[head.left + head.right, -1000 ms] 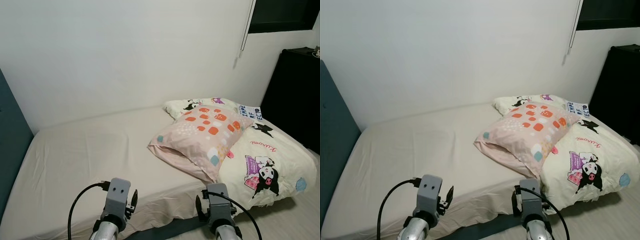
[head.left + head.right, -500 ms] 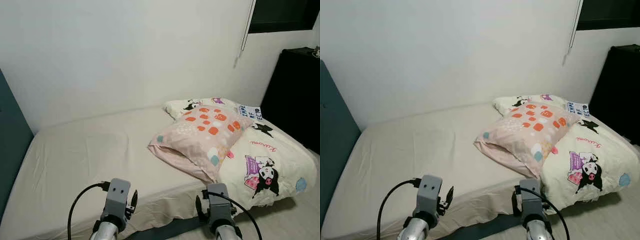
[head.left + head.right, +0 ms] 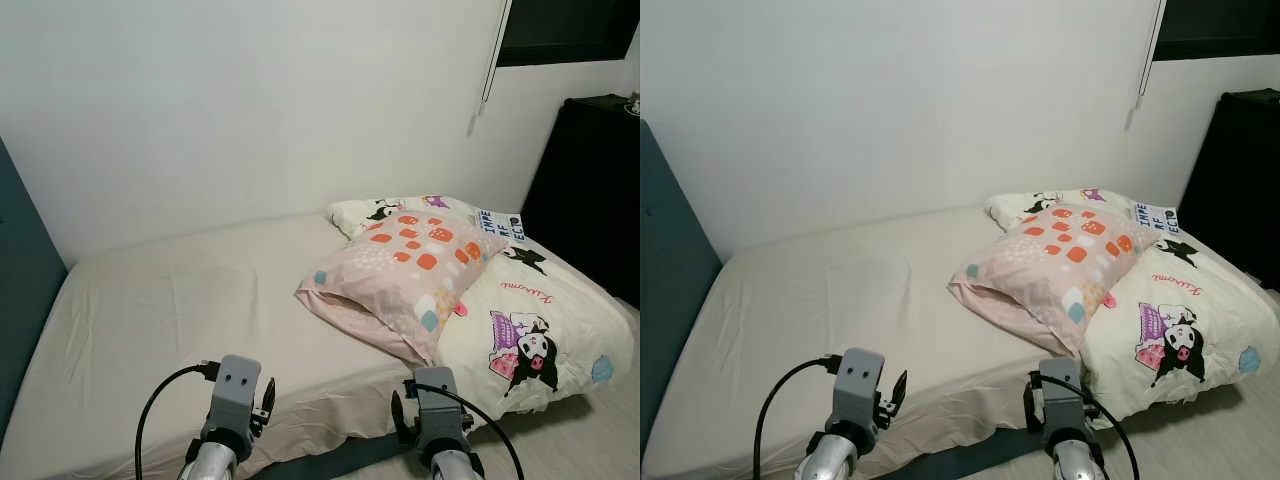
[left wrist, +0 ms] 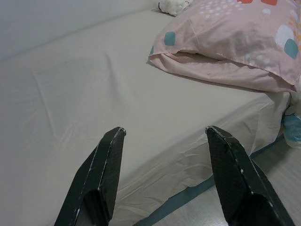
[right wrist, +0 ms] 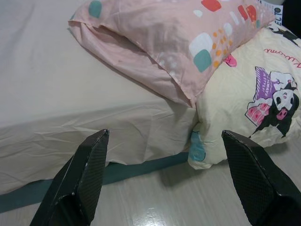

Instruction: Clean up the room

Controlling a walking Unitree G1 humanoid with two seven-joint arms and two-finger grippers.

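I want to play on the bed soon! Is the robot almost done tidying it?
Not yet. The sheet on the bed already lies flat. Nothing is in hand: the left gripper and right gripper are open and empty at the bed's edge. Left to do: the pink pillow lies askew on the bunched cartoon blanket.

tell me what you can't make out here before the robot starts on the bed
- Small printed card: lettering too small to read in the left eye view.
- Lower layer of the pillowcase: mostly covered by the pink pillow.
- Black cabinet: cut off by the right edge; items on top too small to identify.
- Window: cut by the top edge.
- Under the cartoon-print duvet: hidden.
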